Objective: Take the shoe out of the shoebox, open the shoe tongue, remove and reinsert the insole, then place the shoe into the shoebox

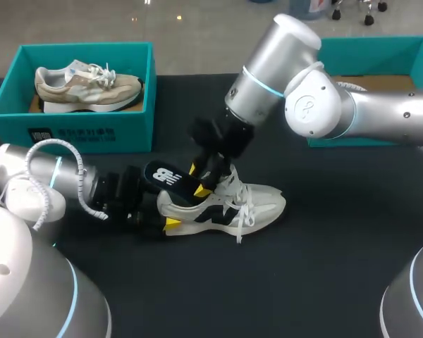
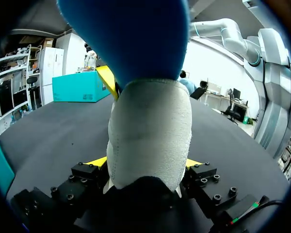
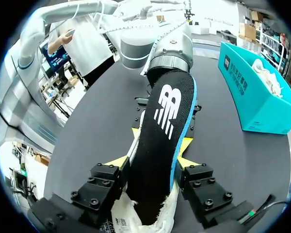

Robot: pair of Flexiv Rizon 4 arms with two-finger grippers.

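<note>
1. Teal shoebox (image 1: 92,134) stands at the far left of the black table (image 1: 324,267), with a beige shoe (image 1: 88,86) inside it.
2. Left gripper (image 1: 168,220) pinches the heel of the white shoe (image 1: 247,204), which lies on the table.
3. Right gripper (image 1: 199,179) pinches the dark insole (image 1: 170,176). One end is in the shoe's opening and the other sticks out above the left gripper.
4. Second teal box (image 1: 381,53) stands at the far right, partly hidden by the right arm.

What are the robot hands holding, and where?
The left gripper clamps the white shoe at its heel; the right gripper pinches the black insole by its side edges.
</note>
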